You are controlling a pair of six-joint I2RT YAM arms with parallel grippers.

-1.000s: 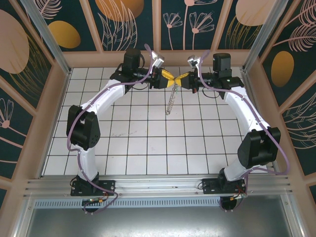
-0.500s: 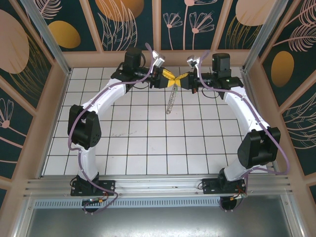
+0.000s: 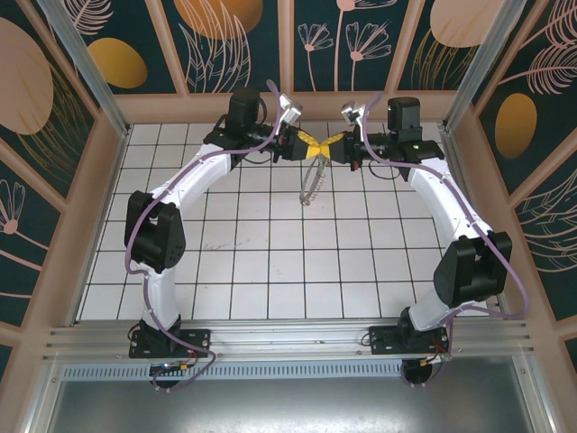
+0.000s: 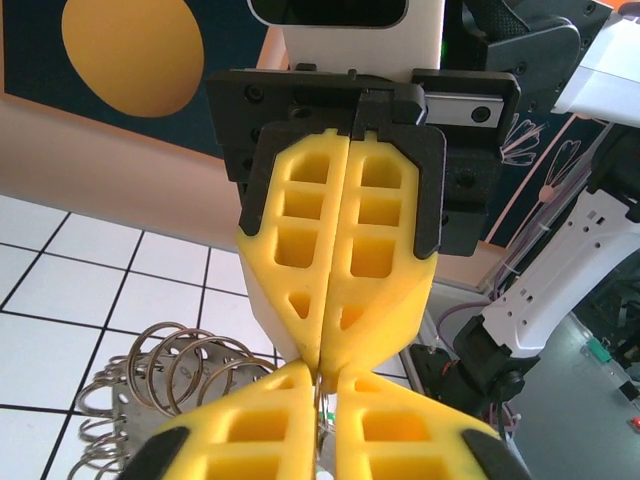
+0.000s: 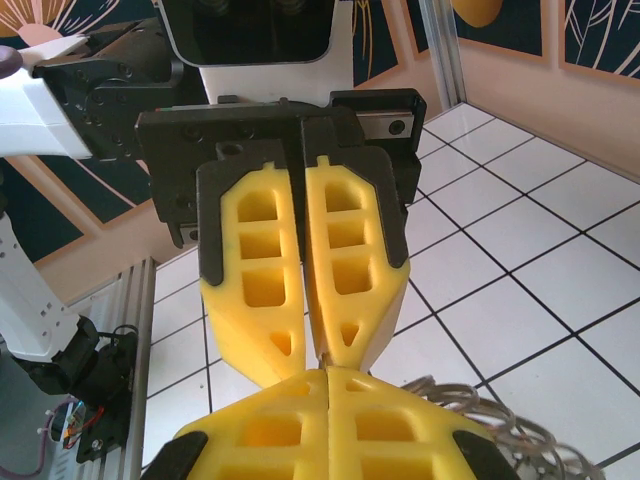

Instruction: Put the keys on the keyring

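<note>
High over the back of the tiled floor, my left gripper (image 3: 314, 144) and right gripper (image 3: 323, 143) meet tip to tip. The keyring (image 3: 311, 183) dangles below that meeting point, clear of the floor. In the left wrist view my left gripper (image 4: 322, 378) is shut on a thin wire of the hoop, with the keyring's silvery loops (image 4: 165, 365) bunched to the left. The right arm's yellow fingers (image 4: 375, 250) press together just above. In the right wrist view my right gripper (image 5: 328, 378) is shut too, and silvery keyring pieces (image 5: 500, 420) trail off to the right. No keys are visible.
The white tiled floor (image 3: 270, 253) stretches in front of the arms. Wooden posts and painted panels (image 3: 108, 135) wall it in on three sides. A metal rail (image 3: 288, 338) runs along the near edge by the arm bases.
My left gripper has closed, pinching the hoop's wire. The hanging keyring has turned, going from a straight strand to a more open loop. Both arms stay almost in place.
</note>
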